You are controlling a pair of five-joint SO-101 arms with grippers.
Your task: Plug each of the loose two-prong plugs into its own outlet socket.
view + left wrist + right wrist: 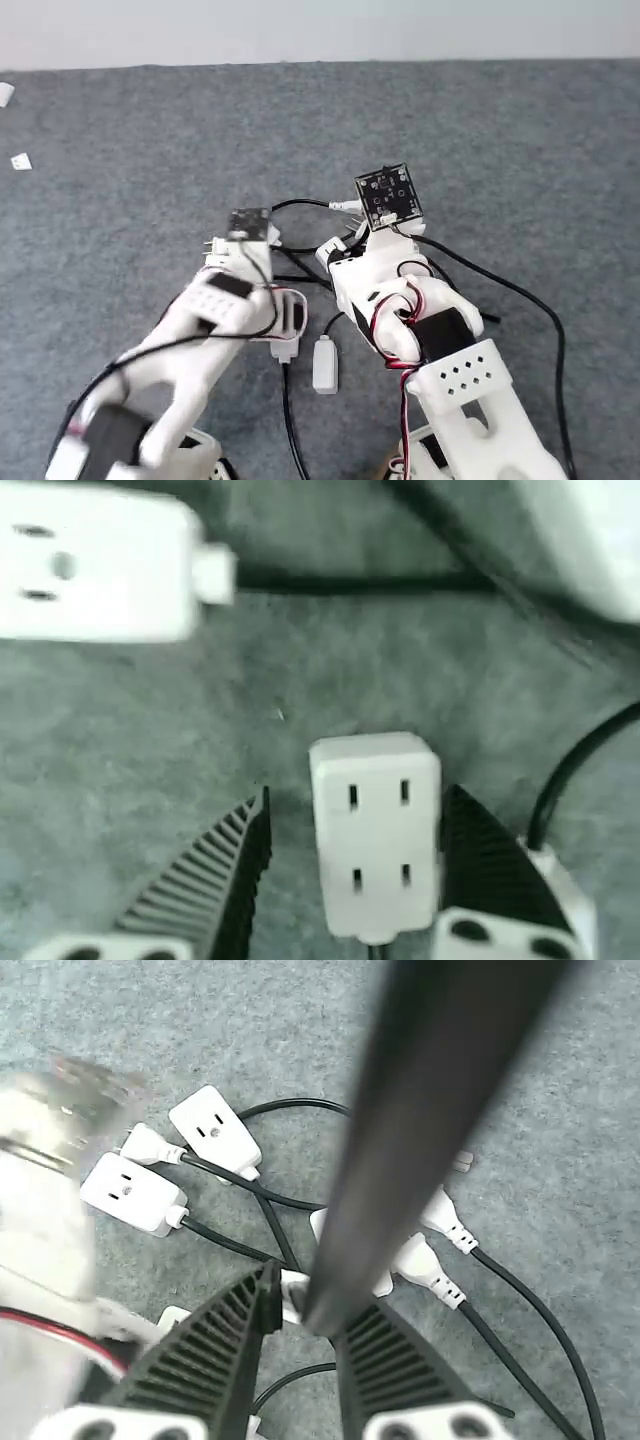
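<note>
Outlet socket [325,363], white, lies flat btwn the two arms, closer to the tabletop's [120,120] near edge than its far one. Black cords [520,300] loop round the cluster mid-tabletop. Left arm [200,330] and right arm [450,370] both bent over it.

Left wrist view: left gripper [358,798] spread wide, nothing in it. Double socket [375,830], two slot pairs facing the cam, sits btwn the jaws, in line w/ them. One jaw looks just beside its flank, the other stands off a bit. Single socket [95,565] lies farther off, its cord [360,582] running away from it.

Right wrist view: right gripper [305,1305] closed down on a black cord [430,1080] that rises toward the wrist. Judged held, but the contact pt is blurred. Below: two loose plugs [420,1260] near each other, prongs not readable. Pair of sockets [215,1130] side by side, well apart from the plugs.

Step in hand, as I read it: left to clamp the double socket and steady it.
- Close on the flat flanks, square and low, so the slots stay uncovered and the body can't skid on the nap.
- Right: a cord grip lets a plug swing. Better to regrip on the plug body itself, prongs lined w/ one slot pair, then push straight in.
</note>
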